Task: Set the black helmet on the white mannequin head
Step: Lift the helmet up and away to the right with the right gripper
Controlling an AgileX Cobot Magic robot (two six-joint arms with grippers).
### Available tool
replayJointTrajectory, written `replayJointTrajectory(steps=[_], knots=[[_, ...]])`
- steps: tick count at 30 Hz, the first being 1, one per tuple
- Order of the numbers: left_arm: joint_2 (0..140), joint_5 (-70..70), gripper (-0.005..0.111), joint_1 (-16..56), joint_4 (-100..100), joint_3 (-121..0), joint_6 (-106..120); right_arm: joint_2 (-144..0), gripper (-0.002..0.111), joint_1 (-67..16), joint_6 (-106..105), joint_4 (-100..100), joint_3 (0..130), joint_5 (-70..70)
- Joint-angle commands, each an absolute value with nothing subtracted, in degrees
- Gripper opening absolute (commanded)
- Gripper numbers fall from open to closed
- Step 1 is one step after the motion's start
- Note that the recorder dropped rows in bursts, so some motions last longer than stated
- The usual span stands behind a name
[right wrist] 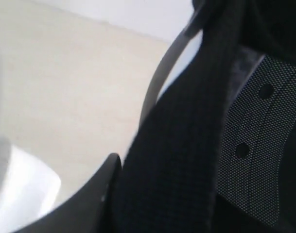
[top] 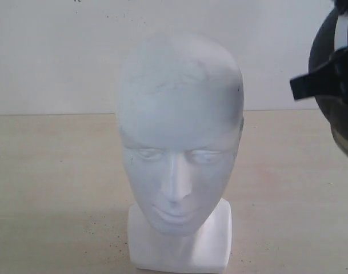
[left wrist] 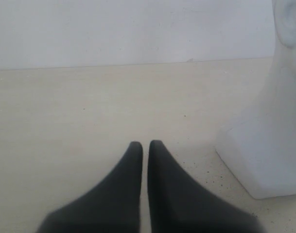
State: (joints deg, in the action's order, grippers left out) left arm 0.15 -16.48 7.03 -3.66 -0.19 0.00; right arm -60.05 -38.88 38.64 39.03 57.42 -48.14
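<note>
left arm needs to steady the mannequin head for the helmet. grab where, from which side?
Probably the neck, just above the square base, coming in level from the side of the left gripper. The mannequin head is round, smooth and wide up top, so jaws would likely slip. A low hold leaves the crown free for the helmet.

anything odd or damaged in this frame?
Nothing spilled or askew. The white mannequin head stands upright but has grey scuffs across its crown and a dark mark at one temple. Dark specks dot the table near its base. The black helmet hangs at the frame edge, strap loose.
</note>
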Motion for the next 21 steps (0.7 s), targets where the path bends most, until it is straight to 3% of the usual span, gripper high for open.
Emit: replayJointTrajectory(steps=[1, 21], knots=[[0.00, -16.37, 0.004, 6.86, -3.62, 0.00, 0.00, -57.07, 0.000, -38.86, 37.45, 42.25, 63.14, -39.71], [0.00, -16.37, 0.004, 6.86, -3.62, 0.00, 0.00, -56.54, 0.000, -38.86, 44.46, 39.32, 66.90, 21.98]])
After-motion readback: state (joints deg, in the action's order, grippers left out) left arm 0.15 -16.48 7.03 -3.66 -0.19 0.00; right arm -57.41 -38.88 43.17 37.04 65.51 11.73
